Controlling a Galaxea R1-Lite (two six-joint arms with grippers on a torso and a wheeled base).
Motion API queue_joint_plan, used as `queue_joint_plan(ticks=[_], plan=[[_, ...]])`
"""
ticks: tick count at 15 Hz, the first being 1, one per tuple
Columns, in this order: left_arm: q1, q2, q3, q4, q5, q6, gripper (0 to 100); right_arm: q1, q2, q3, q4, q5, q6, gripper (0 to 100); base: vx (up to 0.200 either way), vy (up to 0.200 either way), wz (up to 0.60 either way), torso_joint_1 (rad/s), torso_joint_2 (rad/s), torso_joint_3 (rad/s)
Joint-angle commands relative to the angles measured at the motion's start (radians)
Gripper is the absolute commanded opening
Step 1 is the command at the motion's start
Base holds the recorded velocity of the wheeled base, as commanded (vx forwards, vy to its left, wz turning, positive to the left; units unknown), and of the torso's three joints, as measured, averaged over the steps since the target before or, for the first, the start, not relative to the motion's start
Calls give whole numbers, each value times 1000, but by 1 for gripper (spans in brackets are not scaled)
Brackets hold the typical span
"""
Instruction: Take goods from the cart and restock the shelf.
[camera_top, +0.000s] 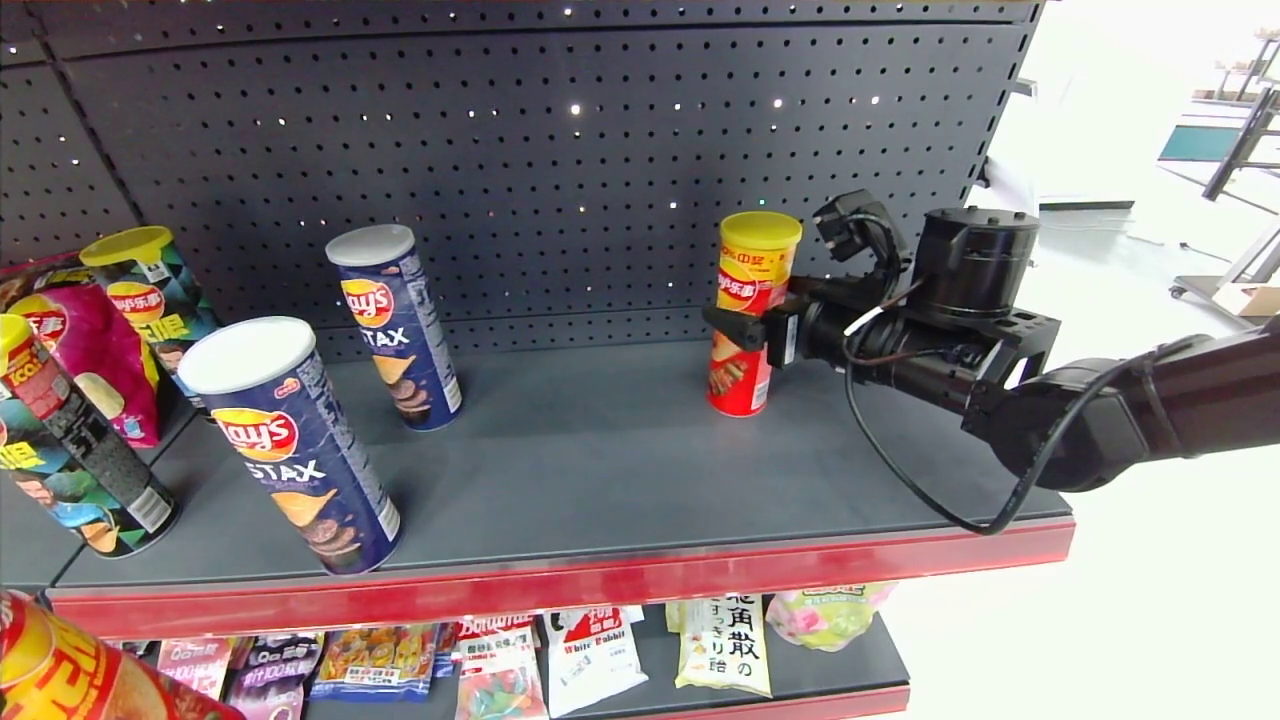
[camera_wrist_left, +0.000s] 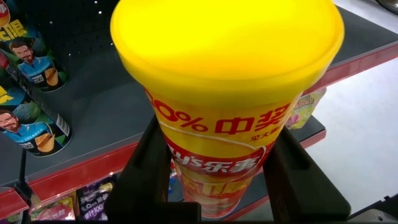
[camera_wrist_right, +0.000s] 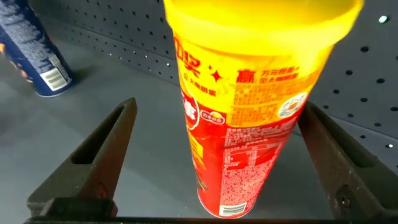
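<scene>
There are two red cans with yellow lids. One, the red can (camera_top: 757, 262) (camera_wrist_right: 249, 81), stands upright on the shelf (camera_top: 620, 470), toward its right end and near the pegboard (camera_top: 560, 200) behind it. The right arm (camera_top: 1000, 370) comes in from the right at the can's mid-height. The right jaws stand wide open, one on either side of the can, with a clear gap between only one of them and the can's wall, so they have hold of nothing.

The other, the held can (camera_wrist_left: 227, 56) (camera_top: 60, 670), sits between the left jaws, which are closed against its two sides just below the lid. It hangs in the air in front of the shelf's red front edge, toward the left end.

Two blue cans with pale lids stand on the same shelf. The front blue can (camera_top: 290, 440) is near the red edge. The back blue can (camera_top: 395, 325) (camera_wrist_right: 31, 50) is near the pegboard, well apart from the red can.

At the left end stand two dark cans with yellow lids, the back dark can (camera_top: 150, 290) and the front dark can (camera_top: 70, 450). One pink bag (camera_top: 90, 350) lies between them.

The lower shelf (camera_top: 850, 660) carries a row of snack bags (camera_top: 720, 640), overlapping too much for a sure count.
</scene>
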Motion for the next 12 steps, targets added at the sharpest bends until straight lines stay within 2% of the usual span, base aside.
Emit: queue_joint_plan(ticks=[1,12], plan=[[0,-3,0,0,0,0,0,-2,10,-2,0,-1,0,100,0,0,0,0,0,0],[0,0,-1,0,0,0,0,-34,38,-35,-2,9,3,100,0,0,0,0,0,0]])
